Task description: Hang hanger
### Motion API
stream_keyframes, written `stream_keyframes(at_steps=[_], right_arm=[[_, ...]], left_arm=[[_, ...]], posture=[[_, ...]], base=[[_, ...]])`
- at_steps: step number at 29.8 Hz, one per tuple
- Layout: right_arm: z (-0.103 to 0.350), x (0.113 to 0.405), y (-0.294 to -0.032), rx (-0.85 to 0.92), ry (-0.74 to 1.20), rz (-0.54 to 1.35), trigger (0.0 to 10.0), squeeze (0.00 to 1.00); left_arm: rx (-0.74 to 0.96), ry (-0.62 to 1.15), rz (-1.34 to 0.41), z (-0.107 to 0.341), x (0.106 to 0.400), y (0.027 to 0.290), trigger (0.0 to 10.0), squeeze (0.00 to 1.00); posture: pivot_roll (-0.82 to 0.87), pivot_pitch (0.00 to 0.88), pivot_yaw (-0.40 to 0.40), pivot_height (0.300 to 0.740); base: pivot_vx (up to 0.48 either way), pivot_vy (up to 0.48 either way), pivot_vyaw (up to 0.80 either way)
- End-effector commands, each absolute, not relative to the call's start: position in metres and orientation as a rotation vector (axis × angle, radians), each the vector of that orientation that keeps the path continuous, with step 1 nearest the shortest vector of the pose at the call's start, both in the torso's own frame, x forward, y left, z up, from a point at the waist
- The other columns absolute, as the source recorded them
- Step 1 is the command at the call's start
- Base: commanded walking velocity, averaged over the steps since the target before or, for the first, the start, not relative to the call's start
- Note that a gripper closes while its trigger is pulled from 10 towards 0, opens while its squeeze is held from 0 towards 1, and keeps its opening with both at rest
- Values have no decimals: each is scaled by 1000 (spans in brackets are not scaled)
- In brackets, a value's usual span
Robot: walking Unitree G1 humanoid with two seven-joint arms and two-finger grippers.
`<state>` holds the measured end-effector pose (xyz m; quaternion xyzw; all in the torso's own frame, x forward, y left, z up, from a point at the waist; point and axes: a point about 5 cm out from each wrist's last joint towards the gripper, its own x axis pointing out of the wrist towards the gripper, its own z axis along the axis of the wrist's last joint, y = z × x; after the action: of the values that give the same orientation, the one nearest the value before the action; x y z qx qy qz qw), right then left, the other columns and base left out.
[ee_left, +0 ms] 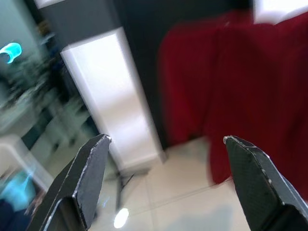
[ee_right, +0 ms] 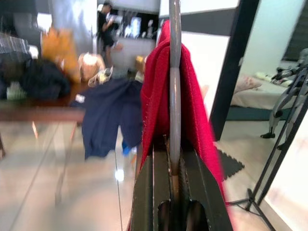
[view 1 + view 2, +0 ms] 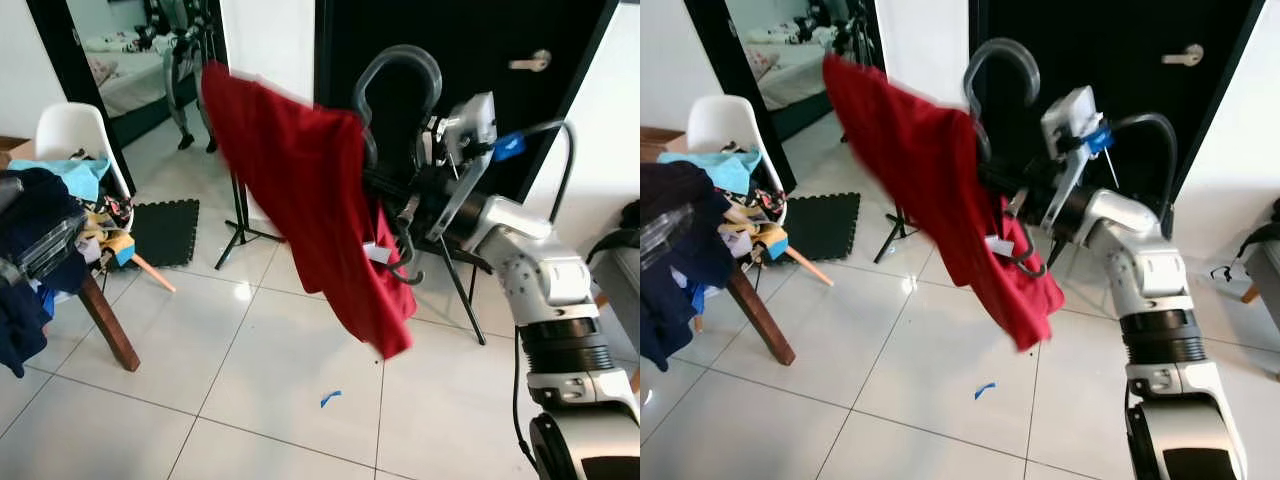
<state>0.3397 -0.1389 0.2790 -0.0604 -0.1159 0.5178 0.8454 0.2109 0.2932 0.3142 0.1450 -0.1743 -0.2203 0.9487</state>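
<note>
In right gripper's pinched jaws, hanger

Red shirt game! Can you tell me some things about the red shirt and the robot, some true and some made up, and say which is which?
1. The right gripper holds the hanger with the red shirt on it. True.
2. The red shirt lies on the floor. False: it hangs in the air from the hanger, above the tiles.
3. The left gripper is shut on the shirt. False: it is open and holds nothing.
4. A white chair stands beside a pile of clothes. True.
5. The door behind the robot's arm is white. False: it is black, with a silver handle.
</note>
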Motion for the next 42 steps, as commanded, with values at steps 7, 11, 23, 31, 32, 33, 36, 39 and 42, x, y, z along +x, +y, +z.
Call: stream_keyframes(at_steps=[7, 11, 23, 31, 32, 33, 36, 39, 42], right_arm=[[280, 332, -118, -274, -287, 1192, 10000, 0], [275, 325, -99, -336, -292, 1278, 10000, 0], [263, 294, -65, -466, -287, 1536, 10000, 0], [264, 286, -63, -483, -297, 1596, 10000, 0], [264, 286, -63, -483, -297, 1596, 10000, 0], [265, 285, -62, -483, -302, 1605, 10000, 0], [265, 285, -62, -483, -302, 1605, 10000, 0], [264, 284, -62, -494, -300, 1607, 10000, 0], [264, 285, -62, -498, -300, 1599, 10000, 0]], left_arm=[[349, -374, -819, 349, 210, 261, 10000, 0], [448, -264, -1030, 355, 215, 250, 10000, 0], [675, -18, -1172, 344, 235, 243, 10000, 0], [757, 130, -1170, 325, 243, 250, 10000, 0], [757, 130, -1170, 325, 243, 250, 10000, 0], [763, 163, -1180, 319, 246, 250, 8902, 0], [763, 163, -1180, 319, 246, 250, 8902, 0], [732, 187, -1236, 308, 249, 244, 39, 0], [714, 190, -1268, 305, 249, 239, 0, 0]], posture=[[59, 0, -5, 740], [59, 0, 2, 740], [49, 0, 20, 740], [48, 0, 22, 740], [48, 0, 22, 740], [47, 0, 20, 740], [47, 0, 20, 740], [39, 0, 18, 740], [38, 0, 19, 740]], base=[[0, 0, 0], [0, 0, 0], [0, 0, 0], [0, 0, 0], [0, 0, 0], [0, 0, 0], [0, 0, 0], [0, 0, 0], [0, 0, 0]])
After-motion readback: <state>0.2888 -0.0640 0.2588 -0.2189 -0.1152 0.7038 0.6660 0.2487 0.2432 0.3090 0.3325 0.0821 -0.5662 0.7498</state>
